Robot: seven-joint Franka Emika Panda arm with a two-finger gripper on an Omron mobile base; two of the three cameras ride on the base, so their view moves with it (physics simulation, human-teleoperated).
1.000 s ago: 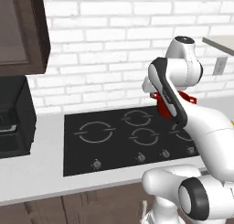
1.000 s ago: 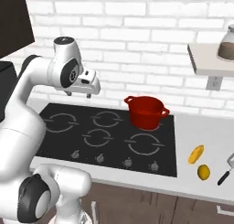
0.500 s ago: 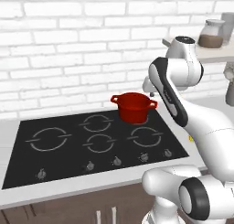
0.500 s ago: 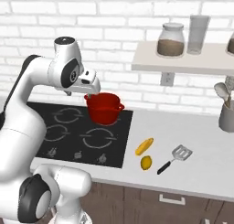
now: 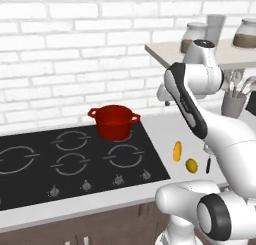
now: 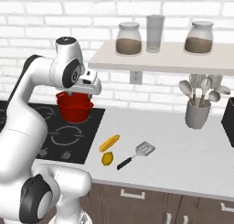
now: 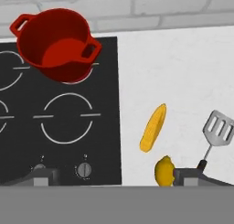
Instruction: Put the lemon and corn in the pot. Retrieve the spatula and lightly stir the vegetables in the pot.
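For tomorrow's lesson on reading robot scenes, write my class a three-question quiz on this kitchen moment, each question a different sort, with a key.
1. True or false: the corn already lies inside the pot.
2. What lies nearest the lemon? A) jars B) corn C) utensil holder
3. Fill in: the spatula rests on the ____.

Key:
1. False; the pot is empty, and the corn lies on the counter.
2. B
3. Counter

No readable text, label, brand, number or sign appears on anything here.
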